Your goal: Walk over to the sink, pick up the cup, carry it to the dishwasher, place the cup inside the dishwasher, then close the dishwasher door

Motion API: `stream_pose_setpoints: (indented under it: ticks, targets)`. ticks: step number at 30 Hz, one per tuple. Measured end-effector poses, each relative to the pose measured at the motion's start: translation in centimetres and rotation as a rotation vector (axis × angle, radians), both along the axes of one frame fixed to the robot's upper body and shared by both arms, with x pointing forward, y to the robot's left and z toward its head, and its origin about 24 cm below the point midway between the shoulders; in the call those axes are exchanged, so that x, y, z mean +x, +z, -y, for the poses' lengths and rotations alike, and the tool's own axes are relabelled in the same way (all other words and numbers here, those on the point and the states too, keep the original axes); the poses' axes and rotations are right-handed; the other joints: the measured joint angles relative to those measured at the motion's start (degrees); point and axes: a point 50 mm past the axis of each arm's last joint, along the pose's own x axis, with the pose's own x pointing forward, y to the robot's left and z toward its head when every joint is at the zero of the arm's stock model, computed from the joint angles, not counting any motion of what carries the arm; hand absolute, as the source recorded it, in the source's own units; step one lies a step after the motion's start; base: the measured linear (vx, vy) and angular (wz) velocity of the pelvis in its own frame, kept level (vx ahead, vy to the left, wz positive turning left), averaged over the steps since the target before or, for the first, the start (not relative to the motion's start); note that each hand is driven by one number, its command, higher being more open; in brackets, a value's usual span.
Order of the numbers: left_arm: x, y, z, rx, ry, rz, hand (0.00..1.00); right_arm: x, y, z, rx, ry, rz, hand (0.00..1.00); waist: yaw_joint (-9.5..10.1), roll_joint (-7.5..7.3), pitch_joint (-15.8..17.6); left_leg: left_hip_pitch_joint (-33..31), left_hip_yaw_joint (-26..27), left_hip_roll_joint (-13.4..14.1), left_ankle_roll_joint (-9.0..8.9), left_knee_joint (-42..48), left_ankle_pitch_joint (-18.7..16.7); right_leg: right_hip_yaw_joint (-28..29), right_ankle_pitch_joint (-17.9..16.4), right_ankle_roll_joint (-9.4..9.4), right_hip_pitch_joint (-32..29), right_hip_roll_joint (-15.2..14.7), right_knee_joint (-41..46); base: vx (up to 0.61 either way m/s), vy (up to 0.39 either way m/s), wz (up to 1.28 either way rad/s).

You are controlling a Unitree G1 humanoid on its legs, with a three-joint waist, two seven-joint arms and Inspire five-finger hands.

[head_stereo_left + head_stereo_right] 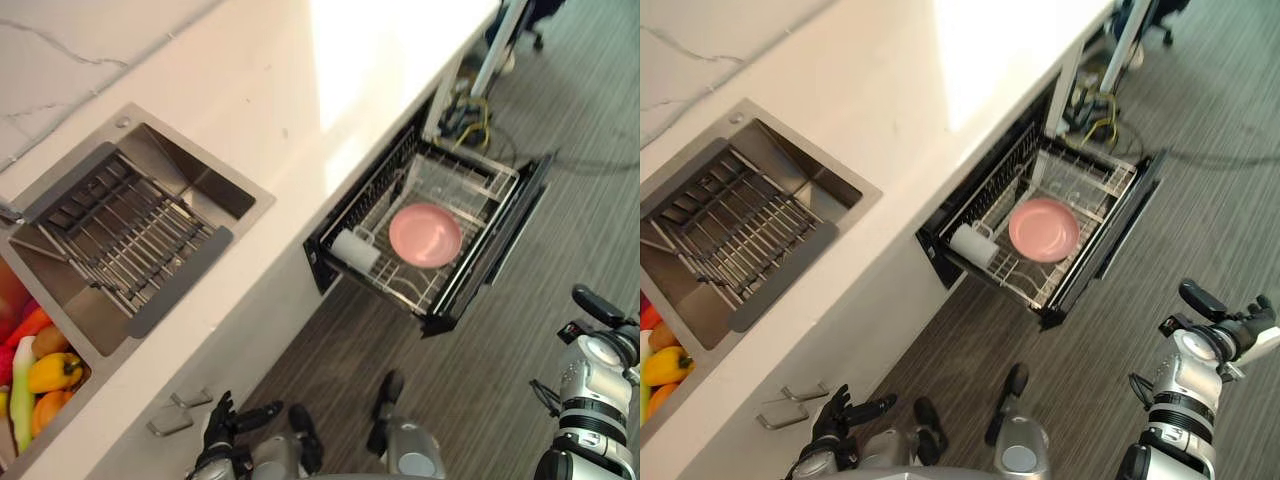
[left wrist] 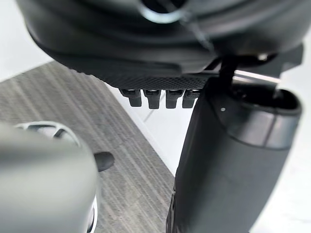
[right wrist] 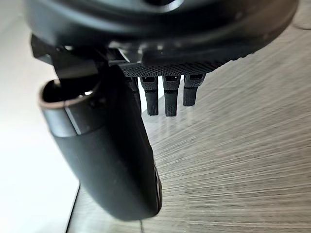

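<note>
Pink plate sits just right of centre, and a yellow pepper is tucked with other veg in the lower left corner. Wire rack at left, white table across the top, cables upper right, stripy grey floor.

Dishwasher rack holds cup, pink plate

Bright, uneven light overall. Hard glare blows out countertop at upper centre: white patch, no detail. Sink basin darker, deep shade in upper corner. Dishwasher rack well lit, pink plate evenly toned. Floor softly lit. Wrist views: left hand, right hand backlit, near black against pale background.
</note>
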Motion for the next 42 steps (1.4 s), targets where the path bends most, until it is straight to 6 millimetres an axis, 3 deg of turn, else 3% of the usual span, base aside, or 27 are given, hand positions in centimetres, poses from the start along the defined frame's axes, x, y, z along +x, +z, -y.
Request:
stream_pose_setpoints:
  ticks: [1, 6, 9, 11, 14, 16, 20, 24, 27, 33, 34, 37, 39, 42]
  targets:
    - [0.1, 0.0, 0.5, -0.014, -0.005, 0.001, 1.00, 0.1, 0.1, 0.0, 0.013, 0.002, 0.017, 0.00, 0.00, 0.98, 0.79, 0.00, 0.46, -0.01, -0.06, -0.44, 0.24, 0.43, -0.01, -0.14, -0.53, 0.06, 0.28, -0.03, 0.012, -0.19]
    - [0.8, 0.4, 0.9, -0.014, 0.001, 0.039, 1.00, 2.5, 1.6, -0.6, 0.080, 0.155, 0.184, 0.00, -0.12, 3.03, 4.51, -0.52, 1.49, -0.97, 0.16, -2.80, 1.79, 1.59, -0.20, -0.64, -3.47, -0.60, 2.15, -0.03, 0.048, -0.09]
    - [1.4, 0.8, 1.0, -0.017, 0.001, 0.069, 1.00, 4.3, 3.3, -1.2, 0.023, 0.302, 0.222, 0.00, 0.04, 3.59, 6.66, -1.17, 0.76, -1.98, 0.77, -3.73, 2.66, 1.21, 0.00, -0.85, -4.58, -1.54, 2.99, -0.01, 0.082, 0.15]
    - [1.7, 0.9, 1.5, -0.023, 0.002, 0.079, 1.00, 5.2, 4.3, -1.7, -0.054, 0.393, 0.205, 0.00, 0.44, 4.96, 7.34, -1.41, -0.94, -2.79, 1.14, -3.91, 3.00, 0.45, 0.09, -0.80, -4.64, -2.67, 3.95, 0.04, 0.110, 0.23]
    - [2.4, 1.4, 2.1, -0.033, 0.008, 0.129, 1.00, 6.3, 5.1, -2.4, -0.118, 0.456, 0.192, 0.00, 1.03, 6.33, 7.93, -2.05, -3.63, -4.07, 2.04, -4.20, 3.62, -1.22, -0.20, -0.16, -4.59, -4.35, 5.01, 0.03, 0.097, 0.34]
    - [2.6, 1.6, 2.4, -0.032, 0.003, 0.147, 1.00, 6.2, 5.7, -1.8, -0.164, 0.459, 0.172, 0.00, 0.93, 7.00, 8.16, -2.01, -5.19, -4.93, 2.40, -4.75, 3.89, -2.19, -0.67, 0.41, -4.51, -5.59, 6.24, 0.03, 0.095, 0.38]
    - [2.6, 1.7, 3.0, -0.039, -0.029, 0.163, 1.00, 5.5, 6.5, 0.0, -0.255, 0.450, 0.078, 0.00, 0.68, 8.24, 8.07, -1.59, -10.47, -6.98, 3.11, -6.06, 5.12, -5.51, -2.32, 1.51, -3.44, -8.91, 9.77, 0.02, 0.089, 0.54]
    - [2.2, 1.5, 2.7, -0.034, -0.062, 0.169, 1.00, 4.7, 5.7, 1.2, -0.268, 0.427, -0.013, 0.00, 0.82, 8.44, 7.93, -0.59, -18.26, -8.67, 2.74, -8.40, 6.59, -12.75, -6.80, 2.67, -0.36, -13.44, 16.34, -0.02, 0.053, 0.93]
    - [1.0, 1.0, 2.6, -0.061, -0.066, 0.135, 1.00, 5.5, 6.1, 1.3, -0.299, 0.450, -0.069, 0.00, 1.57, 8.89, 7.27, 0.04, -21.76, -9.12, 2.49, -9.12, 7.92, -16.24, -8.70, 2.55, 1.36, -15.42, 19.75, 0.01, 0.000, 0.71]
    - [-0.3, 0.2, 3.2, -0.140, -0.100, 0.101, 1.00, 8.7, 7.0, 0.5, -0.355, 0.569, -0.234, 0.00, 5.57, 11.46, 2.20, 1.34, -27.23, -8.76, 2.08, -9.76, 10.30, -21.71, -13.33, 2.48, 4.90, -17.47, 25.48, 0.04, -0.082, 0.47]
    - [-0.7, 0.0, 3.3, -0.163, -0.116, 0.089, 1.00, 9.4, 7.0, -0.1, -0.368, 0.609, -0.256, 1.00, 6.76, 11.62, 0.78, 1.38, -27.67, -8.46, 1.73, -9.90, 10.57, -22.25, -13.99, 2.41, 5.16, -17.44, 26.09, 0.03, -0.103, 0.21]
    - [-2.0, -0.6, 3.8, -0.238, -0.157, 0.048, 1.00, 11.2, 7.9, -1.9, -0.430, 0.738, -0.275, 1.00, 8.29, 11.67, -1.53, 1.94, -28.71, -7.81, 1.22, -10.06, 10.96, -23.44, -15.14, 2.23, 6.31, -17.11, 26.85, 0.02, -0.108, 0.16]
    - [-2.6, -0.8, 3.8, -0.254, -0.163, 0.038, 1.00, 11.0, 7.1, -1.9, -0.435, 0.749, -0.332, 1.00, 9.03, 10.96, -2.54, 2.31, -28.88, -7.20, 0.94, -10.34, 11.15, -23.61, -15.39, 2.03, 6.73, -16.40, 26.67, 0.01, -0.090, 0.03]
    - [-3.0, -0.9, 3.2, -0.240, -0.163, 0.025, 1.00, 11.3, 5.3, -3.6, -0.396, 0.815, -0.323, 1.00, 8.91, 9.52, -2.82, 3.21, -28.32, -6.08, 0.26, -10.54, 11.32, -23.21, -15.43, 1.64, 7.34, -15.03, 25.72, -0.02, -0.076, -0.13]
